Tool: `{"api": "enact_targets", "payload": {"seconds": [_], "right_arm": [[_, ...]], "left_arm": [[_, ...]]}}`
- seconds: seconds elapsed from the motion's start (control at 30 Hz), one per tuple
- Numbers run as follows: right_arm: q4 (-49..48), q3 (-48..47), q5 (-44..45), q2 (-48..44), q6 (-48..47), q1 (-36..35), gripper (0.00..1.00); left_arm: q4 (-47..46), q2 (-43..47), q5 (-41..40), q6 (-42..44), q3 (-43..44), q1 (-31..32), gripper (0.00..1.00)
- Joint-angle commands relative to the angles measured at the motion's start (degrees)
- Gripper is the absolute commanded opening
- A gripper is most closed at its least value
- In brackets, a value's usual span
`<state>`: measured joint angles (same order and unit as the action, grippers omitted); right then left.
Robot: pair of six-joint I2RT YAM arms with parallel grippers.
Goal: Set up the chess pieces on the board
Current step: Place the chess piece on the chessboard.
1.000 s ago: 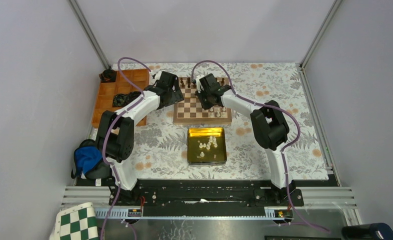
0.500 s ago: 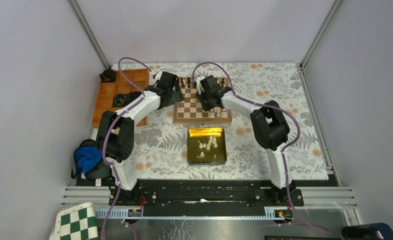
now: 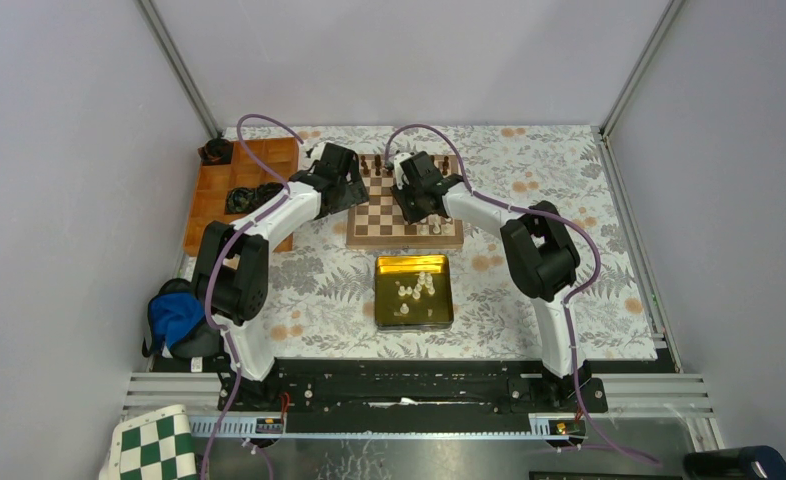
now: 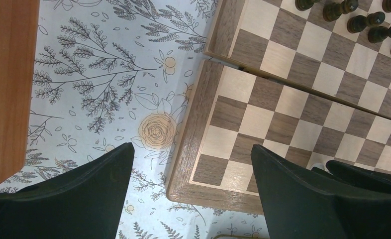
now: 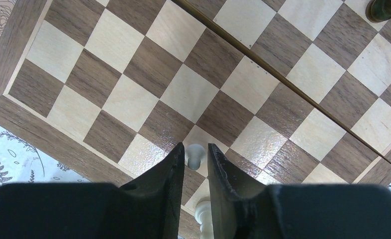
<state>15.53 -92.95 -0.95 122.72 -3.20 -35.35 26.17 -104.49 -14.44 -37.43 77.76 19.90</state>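
The board (image 3: 401, 228) lies at the table's middle back, also seen in the left wrist view (image 4: 283, 114) and the right wrist view (image 5: 134, 74). My right gripper (image 5: 196, 147) hovers low over its near rows, jaws narrowly apart around a cream-white pawn (image 5: 195, 155) that stands on a light square. Another white piece (image 5: 203, 213) stands just in front of it. More white chess pieces (image 3: 416, 288) lie in a yellow tin (image 3: 383, 300). My left gripper (image 4: 192, 149) is wide open over the board's near left corner, holding nothing.
Dark brown pieces (image 3: 374, 164) line the board's far rows, also in the left wrist view (image 4: 362, 22). An orange compartment tray (image 3: 219, 195) sits left of the board. A blue object (image 3: 174, 315) lies by the left arm's base, a green checkered mat (image 3: 154, 445) below it.
The right gripper's jaws have eased apart a little around the pawn, and its wrist shifted slightly over the board. The left arm has not moved.
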Motion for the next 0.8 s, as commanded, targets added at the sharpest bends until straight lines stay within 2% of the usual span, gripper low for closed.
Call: {"api": "enact_targets", "payload": {"seconds": [0.0,0.47,0.67,0.77], "right_arm": [[-0.68,-0.38,0.63,-4.21,0.28,-0.33,0.31],[1.55,-6.89,0.64,-6.16,-0.39,-0.34,0.36],[1.95,-7.68,5.03,-10.21,0.74,-0.31,0.40],[1.84,-5.92,7.79,-13.22,2.21,0.13,0.44]], "left_arm": [[-0.16,2.20,-1.66,-0.29,0.15,0.31,0.95],[0.36,4.05,-3.72,1.36,2.01,0.31,0.95],[-0.42,7.34,-2.88,3.82,1.36,0.84,0.94],[-2.63,10.07,-1.53,5.33,-0.37,3.05,0.93]]}}
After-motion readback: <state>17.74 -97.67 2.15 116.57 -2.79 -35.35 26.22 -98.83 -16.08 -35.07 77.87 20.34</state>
